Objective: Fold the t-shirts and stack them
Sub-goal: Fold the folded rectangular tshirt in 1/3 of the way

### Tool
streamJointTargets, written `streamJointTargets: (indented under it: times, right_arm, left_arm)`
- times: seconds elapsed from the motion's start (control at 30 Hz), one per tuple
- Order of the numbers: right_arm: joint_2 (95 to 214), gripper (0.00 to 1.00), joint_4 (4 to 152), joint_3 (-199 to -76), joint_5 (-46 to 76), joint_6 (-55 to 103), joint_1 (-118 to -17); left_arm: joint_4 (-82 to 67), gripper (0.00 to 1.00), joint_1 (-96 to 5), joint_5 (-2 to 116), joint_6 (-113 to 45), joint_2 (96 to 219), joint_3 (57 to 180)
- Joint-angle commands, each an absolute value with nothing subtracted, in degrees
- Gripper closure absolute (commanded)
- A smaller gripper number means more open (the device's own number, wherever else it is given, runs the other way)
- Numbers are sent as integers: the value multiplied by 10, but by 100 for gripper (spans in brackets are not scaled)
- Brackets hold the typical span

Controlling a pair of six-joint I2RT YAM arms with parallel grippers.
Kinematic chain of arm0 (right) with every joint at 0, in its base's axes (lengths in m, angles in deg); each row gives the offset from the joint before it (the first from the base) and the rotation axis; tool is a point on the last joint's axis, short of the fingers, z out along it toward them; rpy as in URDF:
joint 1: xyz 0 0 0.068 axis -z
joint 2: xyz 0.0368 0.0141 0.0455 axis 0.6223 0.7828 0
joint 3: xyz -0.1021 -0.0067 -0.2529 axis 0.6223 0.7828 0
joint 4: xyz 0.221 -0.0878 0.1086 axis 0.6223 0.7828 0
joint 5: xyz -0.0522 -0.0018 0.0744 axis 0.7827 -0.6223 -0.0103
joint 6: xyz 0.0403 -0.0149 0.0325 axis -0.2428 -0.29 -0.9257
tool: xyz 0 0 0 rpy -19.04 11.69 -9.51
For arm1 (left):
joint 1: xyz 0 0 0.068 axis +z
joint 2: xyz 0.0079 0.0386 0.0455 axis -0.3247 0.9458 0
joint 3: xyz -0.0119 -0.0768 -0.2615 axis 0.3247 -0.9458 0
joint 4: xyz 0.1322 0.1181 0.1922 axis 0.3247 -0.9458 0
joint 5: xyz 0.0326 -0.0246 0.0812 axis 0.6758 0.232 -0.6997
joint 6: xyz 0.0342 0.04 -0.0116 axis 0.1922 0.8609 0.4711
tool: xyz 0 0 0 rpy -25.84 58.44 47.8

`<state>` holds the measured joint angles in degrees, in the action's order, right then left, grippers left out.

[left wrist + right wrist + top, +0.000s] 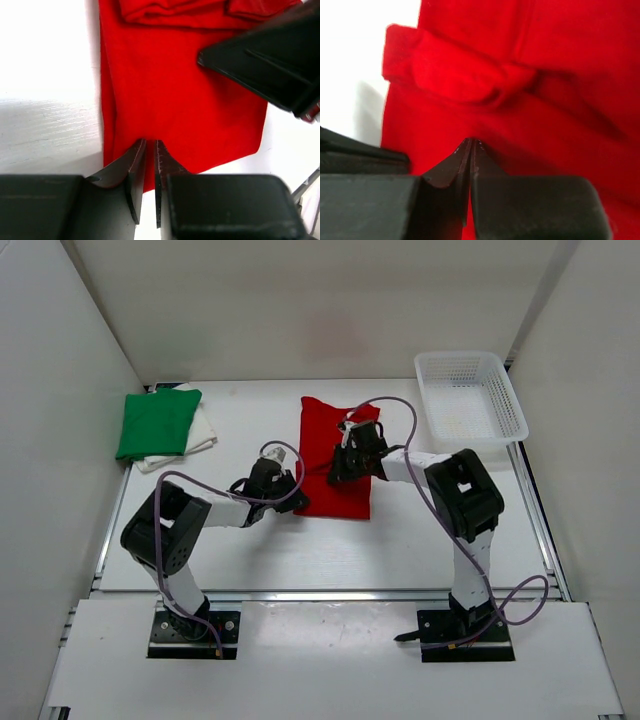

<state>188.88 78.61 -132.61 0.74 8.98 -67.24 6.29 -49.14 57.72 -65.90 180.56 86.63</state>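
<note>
The red t-shirt [338, 498] lies as a long folded strip in the middle of the table. My left gripper [295, 482] sits at the strip's near left edge. In the left wrist view its jaws [150, 142] stand a narrow gap apart over the red cloth [175, 90], with nothing seen between them. My right gripper [336, 474] rests low over the strip's middle; its jaws [471, 140] are pressed together just short of a bunched fold in the red cloth [465, 75]. The green t-shirt [158, 423] lies folded on the white t-shirt [205, 432] at the far left.
A white mesh basket [476, 437] stands at the back right corner. White walls close in the table on the left, back and right. The right arm's black gripper body [265, 65] hangs close above the red cloth in the left wrist view.
</note>
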Motion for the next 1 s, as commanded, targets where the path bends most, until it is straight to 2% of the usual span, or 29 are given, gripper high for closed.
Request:
streamJointTargets:
  times: [0.0,0.13,0.23,0.37,0.47,0.63,0.73,0.9,0.97]
  right_arm:
    - [1907,100,777,-1367,23,98,-664]
    - [1949,100,804,-1462,39,104,-639]
    - [1992,100,836,-1581,43,106,-614]
    - [1964,100,869,-1614,51,125,-597]
    - [1882,100,833,-1499,53,122,-603]
    - [1673,100,694,-1143,47,30,-605]
    - [1591,94,634,-1006,30,-3,-603]
    - [1510,59,645,-896,35,5,-599]
    - [1513,57,638,-878,23,2,-600]
  left_arm:
    - [79,76,-491,586,-663,1791,834]
    - [86,77,-492,588,-663,1780,817]
    - [90,77,-493,594,-674,1755,800]
    - [81,73,-504,589,-679,1711,800]
    - [78,69,-500,590,-681,1671,796]
    - [37,60,-481,560,-651,1610,766]
    - [4,57,-481,542,-620,1609,763]
    - [-14,50,-499,490,-593,1630,757]
    - [1,50,-489,504,-596,1641,752]
